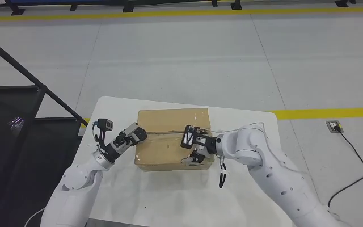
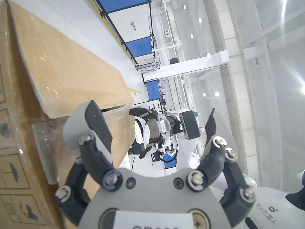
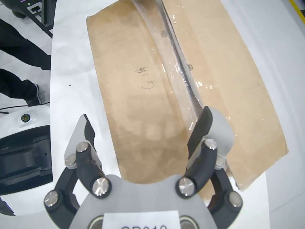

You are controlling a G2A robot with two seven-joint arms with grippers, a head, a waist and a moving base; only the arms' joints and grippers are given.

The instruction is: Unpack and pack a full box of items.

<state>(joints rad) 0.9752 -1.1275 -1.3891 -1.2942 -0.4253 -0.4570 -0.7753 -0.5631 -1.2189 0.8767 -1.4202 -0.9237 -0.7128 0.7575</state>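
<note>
A brown cardboard box [image 1: 170, 133] lies in the middle of the white table [image 1: 249, 127], its two top flaps down and a narrow gap open between them at the seam [image 3: 175, 55], the clear tape along it slit. My left gripper [image 1: 138, 134] is open at the box's left end, level with the top edge; in the left wrist view [image 2: 155, 125] one finger [image 2: 97, 125] sits right beside the flap corner of the box [image 2: 59, 67]. My right gripper [image 1: 193, 148] is open over the right end of the box [image 3: 133, 101]. In the right wrist view [image 3: 145, 129] one finger [image 3: 202, 125] rests at the seam.
The box takes up most of the table's middle, with bare table [image 1: 170, 193] in front of it and to the right. A black frame with a slanted bar [image 1: 28, 96] stands off the table's left side. Yellow floor lines [image 1: 317, 113] run behind.
</note>
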